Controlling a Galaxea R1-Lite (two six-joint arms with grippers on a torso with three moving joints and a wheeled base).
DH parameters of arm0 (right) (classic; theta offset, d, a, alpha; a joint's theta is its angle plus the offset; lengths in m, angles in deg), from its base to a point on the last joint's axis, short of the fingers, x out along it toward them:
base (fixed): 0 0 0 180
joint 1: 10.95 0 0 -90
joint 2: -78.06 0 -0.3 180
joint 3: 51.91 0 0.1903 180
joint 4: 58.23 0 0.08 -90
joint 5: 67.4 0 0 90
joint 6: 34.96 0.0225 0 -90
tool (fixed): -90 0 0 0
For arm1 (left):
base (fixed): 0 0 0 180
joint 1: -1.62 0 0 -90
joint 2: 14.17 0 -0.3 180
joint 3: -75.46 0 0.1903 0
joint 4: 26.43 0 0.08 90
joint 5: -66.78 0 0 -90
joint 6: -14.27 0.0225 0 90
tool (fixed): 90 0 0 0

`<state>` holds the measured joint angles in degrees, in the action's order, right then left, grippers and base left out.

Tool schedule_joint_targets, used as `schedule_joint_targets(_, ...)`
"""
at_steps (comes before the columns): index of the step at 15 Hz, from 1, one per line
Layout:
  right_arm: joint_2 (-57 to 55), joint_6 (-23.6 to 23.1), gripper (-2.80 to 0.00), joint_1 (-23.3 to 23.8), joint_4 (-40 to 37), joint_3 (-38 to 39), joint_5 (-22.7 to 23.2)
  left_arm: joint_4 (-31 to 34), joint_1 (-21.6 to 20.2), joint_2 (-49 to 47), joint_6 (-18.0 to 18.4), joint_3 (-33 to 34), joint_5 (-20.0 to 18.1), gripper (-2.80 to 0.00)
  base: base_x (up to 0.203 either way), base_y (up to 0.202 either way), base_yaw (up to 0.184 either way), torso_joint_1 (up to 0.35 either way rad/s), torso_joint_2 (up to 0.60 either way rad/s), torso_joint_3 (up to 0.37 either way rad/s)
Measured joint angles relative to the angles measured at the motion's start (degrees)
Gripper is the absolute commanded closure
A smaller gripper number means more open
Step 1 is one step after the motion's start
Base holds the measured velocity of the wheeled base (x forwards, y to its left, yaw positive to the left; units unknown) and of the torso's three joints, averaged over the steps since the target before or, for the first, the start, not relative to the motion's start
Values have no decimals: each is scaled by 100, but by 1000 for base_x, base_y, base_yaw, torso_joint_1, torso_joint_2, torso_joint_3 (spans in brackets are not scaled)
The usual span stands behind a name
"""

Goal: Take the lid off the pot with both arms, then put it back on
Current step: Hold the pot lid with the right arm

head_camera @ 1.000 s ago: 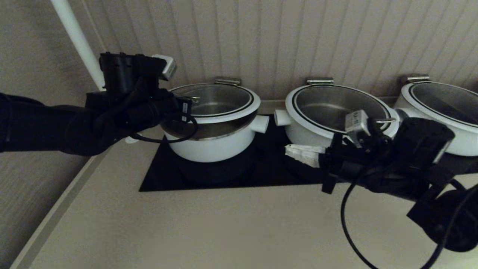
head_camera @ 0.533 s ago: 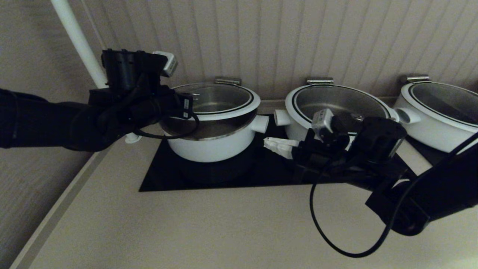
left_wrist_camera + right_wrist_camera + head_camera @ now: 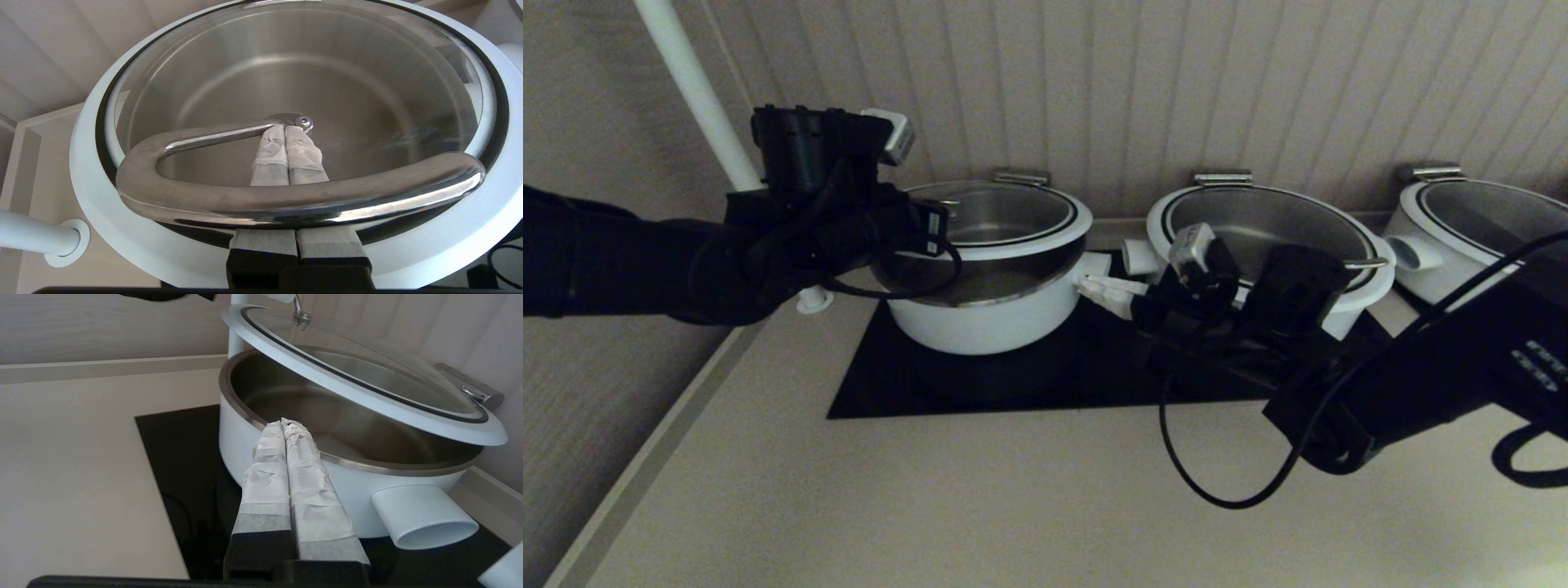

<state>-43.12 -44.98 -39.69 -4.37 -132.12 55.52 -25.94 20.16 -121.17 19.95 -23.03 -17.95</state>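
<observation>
The white pot (image 3: 980,320) stands on the black cooktop at the left. Its glass lid (image 3: 1031,244) is tilted: the edge by my left arm is raised off the steel rim and the back edge stays low. My left gripper (image 3: 286,130) is shut, with its fingers passed under the lid's curved steel handle (image 3: 286,203), which rests across them. My right gripper (image 3: 1096,287) is shut and empty. It sits by the pot's right side handle (image 3: 421,516), with its tips (image 3: 282,424) at rim height below the raised lid (image 3: 367,396).
Two wider white pots with glass lids, one in the middle (image 3: 1258,237) and one at the far right (image 3: 1486,237), stand behind my right arm. A white pipe (image 3: 694,90) rises at the back left. The ribbed wall is close behind the pots. The beige counter (image 3: 980,498) lies in front.
My right arm has swung left from in front of the middle pot to the left pot's right side handle. My left gripper has risen slightly with the lid handle on it.
</observation>
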Motion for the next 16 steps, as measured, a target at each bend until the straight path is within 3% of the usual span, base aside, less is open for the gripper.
schedule_joint_targets(16, -978, 104, 0, -258, -66, -1346, -251, 1, -154, 0, 1, -11, -1, 0, 0, 0, 0, 0, 0, 0)
